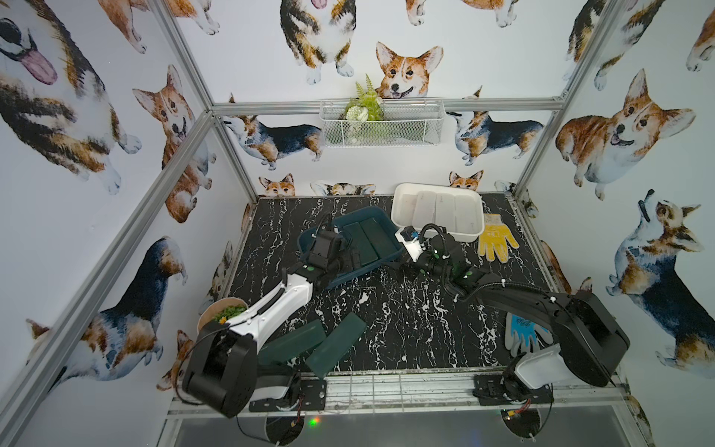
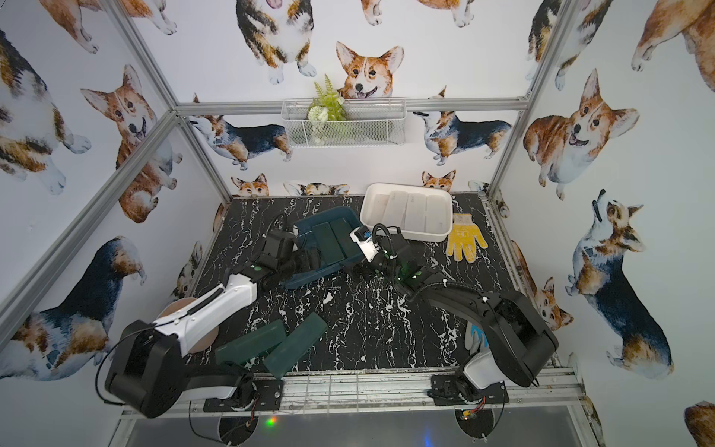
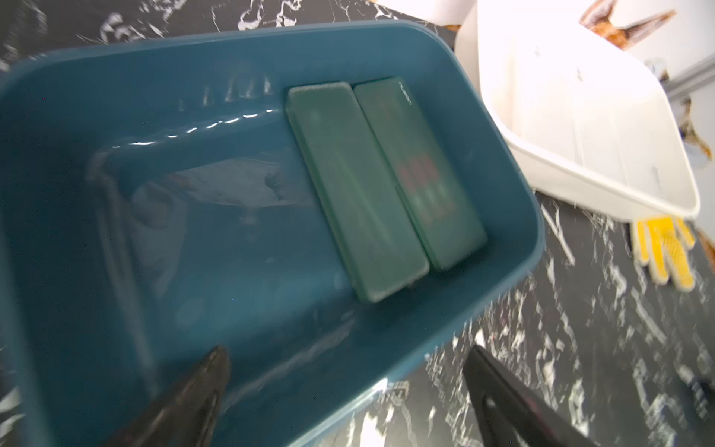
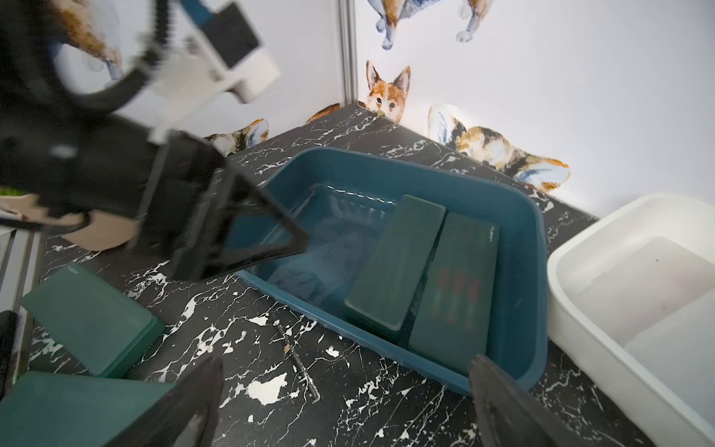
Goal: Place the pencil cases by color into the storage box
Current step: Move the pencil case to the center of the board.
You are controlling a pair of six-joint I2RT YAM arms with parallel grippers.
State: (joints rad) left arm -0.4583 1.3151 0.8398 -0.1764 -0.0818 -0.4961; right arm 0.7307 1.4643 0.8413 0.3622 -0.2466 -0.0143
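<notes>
A blue storage box sits mid-table with two dark green pencil cases lying side by side in it. Two more green cases lie loose near the front edge. A white box at the back holds several frosted white cases. My left gripper hangs open and empty over the blue box's near wall. My right gripper is open and empty above the table, just beside that box.
A yellow glove lies right of the white box. A blue-grey glove lies under the right arm. A paper bowl of greens stands at the front left. A wire basket hangs on the back wall.
</notes>
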